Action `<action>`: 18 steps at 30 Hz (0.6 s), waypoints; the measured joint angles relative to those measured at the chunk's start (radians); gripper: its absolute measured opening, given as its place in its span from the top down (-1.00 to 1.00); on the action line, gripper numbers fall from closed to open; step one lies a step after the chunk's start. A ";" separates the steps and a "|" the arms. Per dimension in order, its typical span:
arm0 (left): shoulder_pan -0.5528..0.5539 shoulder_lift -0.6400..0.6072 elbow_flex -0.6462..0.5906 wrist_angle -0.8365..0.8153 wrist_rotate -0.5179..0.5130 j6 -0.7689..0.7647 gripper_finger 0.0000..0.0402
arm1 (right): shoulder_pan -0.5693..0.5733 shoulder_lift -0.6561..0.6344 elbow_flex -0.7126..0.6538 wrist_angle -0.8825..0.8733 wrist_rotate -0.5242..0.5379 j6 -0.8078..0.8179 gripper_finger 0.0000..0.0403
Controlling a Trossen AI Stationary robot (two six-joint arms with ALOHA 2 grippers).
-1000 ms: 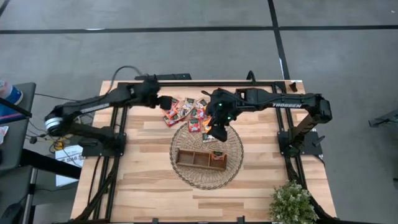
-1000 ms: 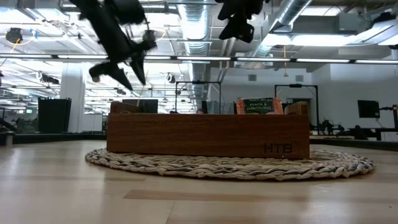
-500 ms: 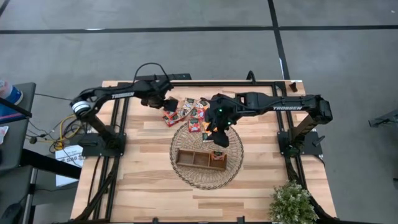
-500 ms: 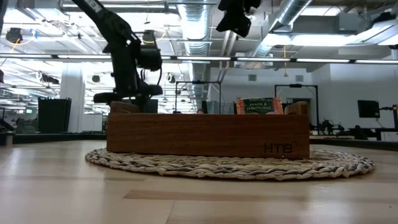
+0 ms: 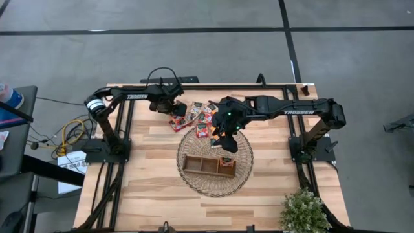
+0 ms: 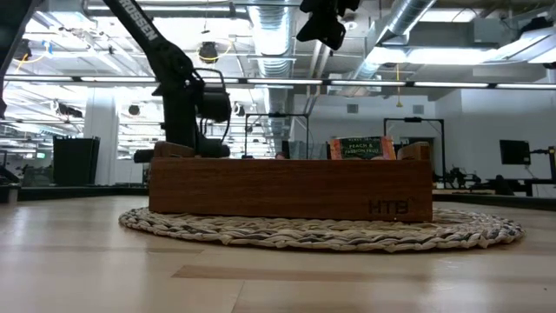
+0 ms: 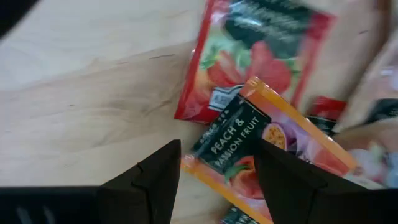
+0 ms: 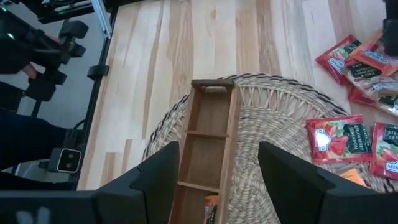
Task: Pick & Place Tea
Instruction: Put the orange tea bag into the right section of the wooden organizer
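Left gripper low over the tea sachets on the counter

The left gripper [image 7: 217, 177] has its two dark fingers [image 7: 155, 180] spread, with an orange sachet [image 7: 249, 143] printed "Peach & Passion Fruit" lying between them. That sachet overlaps a red sachet [image 7: 249, 56] with fruit artwork. More sachets [image 7: 367, 106] crowd beside them on the pale wooden counter [image 7: 81, 106].

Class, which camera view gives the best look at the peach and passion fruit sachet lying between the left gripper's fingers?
The left wrist view: the peach and passion fruit sachet fills the picture, its label readable, between the open left gripper. The high view shows only a small sachet pile. The low view hides it behind the wooden tray. The right wrist view shows the sachet pile only at its right edge.
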State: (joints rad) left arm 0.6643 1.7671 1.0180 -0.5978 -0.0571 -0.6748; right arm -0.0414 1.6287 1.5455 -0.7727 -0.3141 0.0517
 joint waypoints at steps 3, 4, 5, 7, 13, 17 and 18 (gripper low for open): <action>-0.003 0.029 0.004 0.014 0.006 0.001 0.04 | 0.000 0.000 0.000 0.001 0.000 0.000 -0.05; -0.004 0.038 0.005 0.015 0.008 0.001 0.04 | 0.000 0.000 0.000 0.003 0.001 0.000 -0.05; -0.005 0.043 0.004 0.017 0.009 0.002 0.04 | 0.000 0.000 0.000 0.003 0.001 0.000 -0.05; -0.010 0.045 0.004 0.020 0.006 0.006 0.04 | 0.000 0.000 0.000 0.003 0.002 0.000 -0.05; -0.013 0.033 0.001 0.030 -0.004 0.027 0.13 | 0.000 0.000 0.000 0.008 0.032 0.000 -0.05; -0.014 0.026 0.001 0.035 -0.004 0.031 0.34 | 0.000 0.000 0.000 0.020 0.035 0.000 -0.05; -0.014 0.026 0.001 0.033 -0.003 0.031 0.41 | 0.000 0.000 0.000 0.023 0.035 0.000 -0.05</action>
State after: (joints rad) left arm 0.6502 1.7935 1.0191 -0.5643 -0.0605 -0.6434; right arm -0.0414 1.6287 1.5455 -0.7495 -0.2787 0.0521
